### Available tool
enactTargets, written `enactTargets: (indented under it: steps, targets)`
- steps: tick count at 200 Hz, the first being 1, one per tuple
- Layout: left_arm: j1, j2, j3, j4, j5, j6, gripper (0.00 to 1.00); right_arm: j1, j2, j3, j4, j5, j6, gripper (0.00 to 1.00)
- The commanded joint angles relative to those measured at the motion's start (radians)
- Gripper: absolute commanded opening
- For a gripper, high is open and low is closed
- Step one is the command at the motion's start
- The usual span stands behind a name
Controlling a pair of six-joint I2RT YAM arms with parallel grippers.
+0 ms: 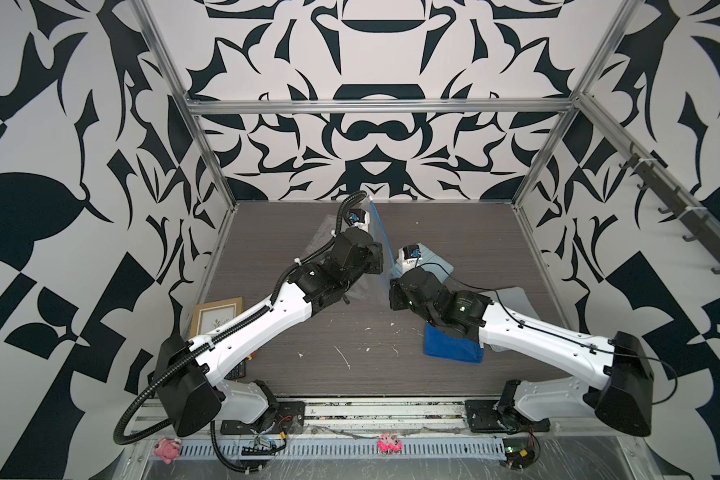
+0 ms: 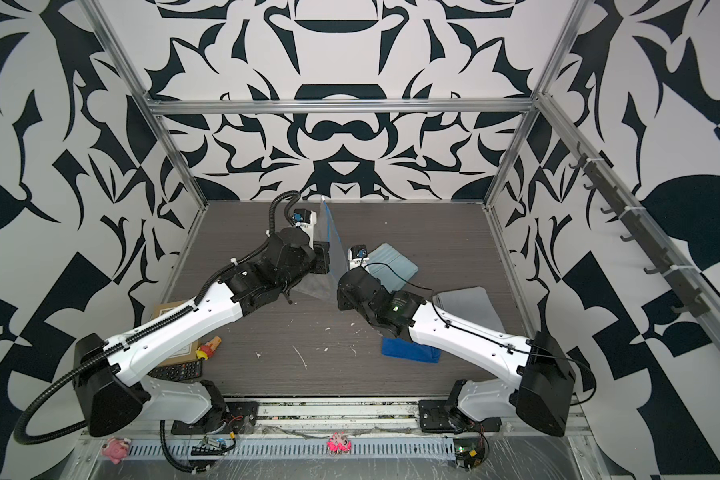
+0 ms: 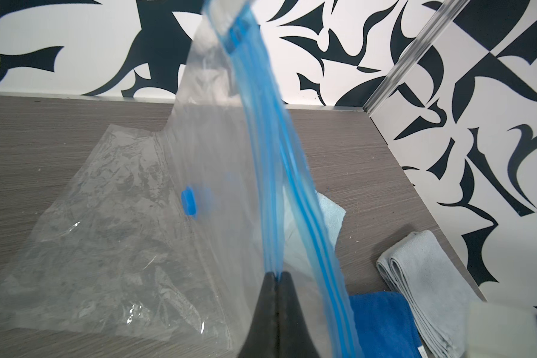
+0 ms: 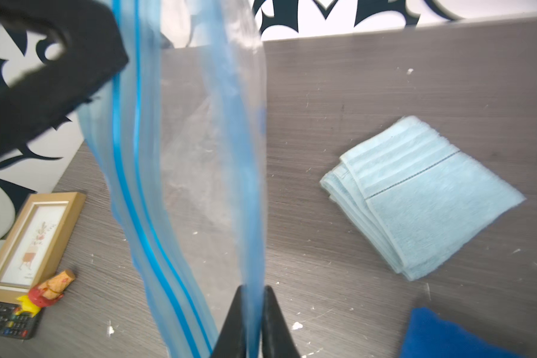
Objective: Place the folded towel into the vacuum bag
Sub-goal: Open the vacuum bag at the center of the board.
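The left gripper [image 3: 276,277] is clamped on one blue zip edge of the vacuum bag [image 3: 121,232], lifted at frame centre. The right gripper [image 4: 255,293] pinches the opposite lip. The light-blue folded towel [image 4: 422,201] lies centre-right, apart from the bag, with open table [image 4: 385,77] around it.

Your two arms match: rounded white shells between angular black joint housings. Small dark screw holes dot the white shells. A ribbed black conduit [image 1: 134,400], fastened with white zip ties, runs along the left arm [image 1: 267,320]; a thin black cable [image 1: 553,337] runs along the right arm [image 1: 528,347]. The left gripper [image 3: 276,274] and right gripper [image 4: 254,288] have tapered black fingers [image 3: 292,325].
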Motion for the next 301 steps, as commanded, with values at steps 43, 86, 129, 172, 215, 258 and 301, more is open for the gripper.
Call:
enactTargets:
  steps: [43,86,129,172,215,258,301]
  targets:
    - [0.004,-0.078,-0.049,0.031,-0.004,0.005,0.00,0.003,0.006,0.072,0.002,0.006,-0.116,0.00]
    - [0.004,-0.240,-0.062,-0.068,-0.066,0.064,0.62,0.003,0.028,0.216,-0.041,-0.015,-0.379,0.00]
    - [0.004,-0.404,0.011,-0.228,-0.241,0.190,0.72,-0.005,0.107,0.440,-0.039,0.001,-0.711,0.00]
    - [0.005,-0.535,0.030,-0.270,-0.337,0.232,0.73,-0.017,0.297,0.765,-0.038,-0.004,-0.917,0.00]
    - [0.004,-0.619,0.003,-0.282,-0.245,0.208,0.74,-0.016,0.490,1.058,-0.090,-0.028,-0.982,0.00]
    - [0.005,-0.644,-0.002,-0.289,-0.157,0.205,0.78,-0.015,0.636,1.264,-0.004,0.032,-1.049,0.00]
    - [0.005,-0.659,-0.023,-0.253,-0.103,0.190,0.78,0.009,0.761,1.462,0.078,0.007,-1.197,0.00]
